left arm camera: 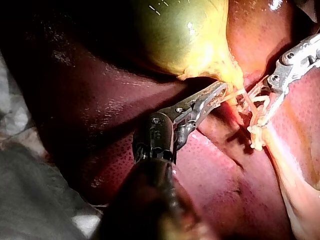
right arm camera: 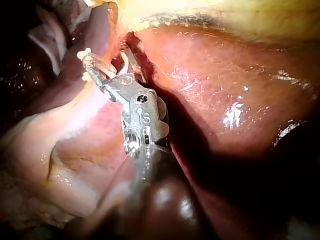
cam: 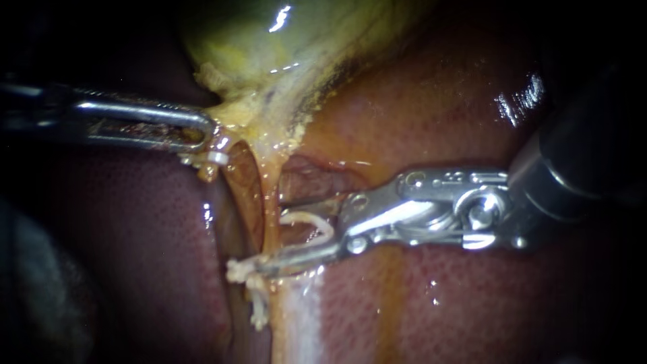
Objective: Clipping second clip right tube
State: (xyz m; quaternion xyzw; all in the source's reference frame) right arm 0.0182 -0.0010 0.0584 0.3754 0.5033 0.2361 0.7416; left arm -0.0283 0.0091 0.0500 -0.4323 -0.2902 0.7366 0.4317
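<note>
Left instrument (cam: 205, 131) comes in from the left, jaws together and clamped on yellow tissue at the neck of the gallbladder (cam: 269, 40); the left wrist view shows the same grip, left instrument (left arm camera: 220, 95) biting the pale fringe under the green gallbladder (left arm camera: 185, 35); just below those jaws sits a small upper clip (cam: 216, 159), white, on the brownish left tube (cam: 242, 195)

Now the right instrument (cam: 271, 236), reaching in from the right across the liver (cam: 438, 101); its jaws stand wide apart yet carry a loaded clip (cam: 306, 221), a white open V with one leg lying along each jaw, so they are closed on that and nothing else; the right tube (cam: 268, 192), a thin yellowish strand running down from the gallbladder, passes straight through the gap, one jaw on either side, deep between the clip's legs; whether the legs touch the tube I cannot tell

At the lower jaw's tip a seated clip (cam: 237, 271) already sits on the tube, white, just beside the metal; more white bits hang below it

From the right wrist camera the right instrument (right arm camera: 105, 55) shows the same spread, jaws straddling pale strands against the liver (right arm camera: 225, 90); from the left wrist camera the right instrument (left arm camera: 252, 107) opens just ahead of the left jaws, the two close but apart
</note>
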